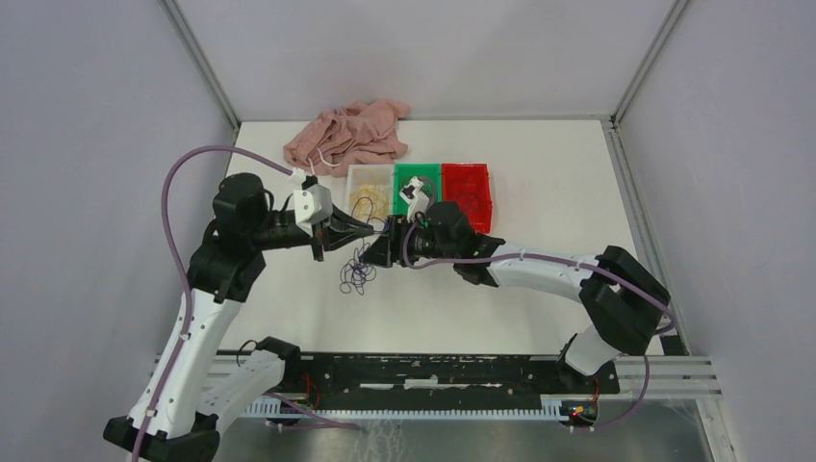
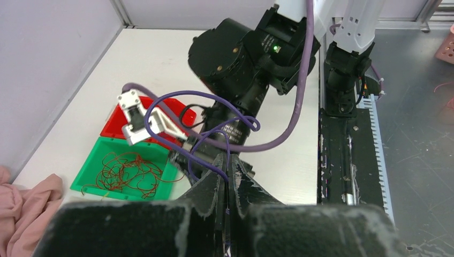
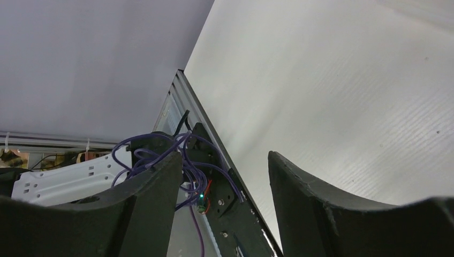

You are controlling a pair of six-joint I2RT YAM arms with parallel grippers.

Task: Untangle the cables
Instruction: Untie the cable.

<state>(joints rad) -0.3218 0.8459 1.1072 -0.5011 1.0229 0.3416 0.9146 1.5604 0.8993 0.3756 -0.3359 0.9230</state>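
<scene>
1. Left end effector is clamped on the purple cable; hold it firm (loose loops hang below it).
2. Right end effector, jaws apart just beside it, should pinch one strand, then pull away slowly.

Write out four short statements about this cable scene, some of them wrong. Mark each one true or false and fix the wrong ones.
1. The left gripper is shut on a strand of the purple cables. True.
2. The right gripper is clamped tight on a cable. False: its jaws stand apart, with nothing between them.
3. The green bin holds red-brown cables. True.
4. The pink garment lies inside the red bin. False: it lies on the table, at the far edge.
</scene>
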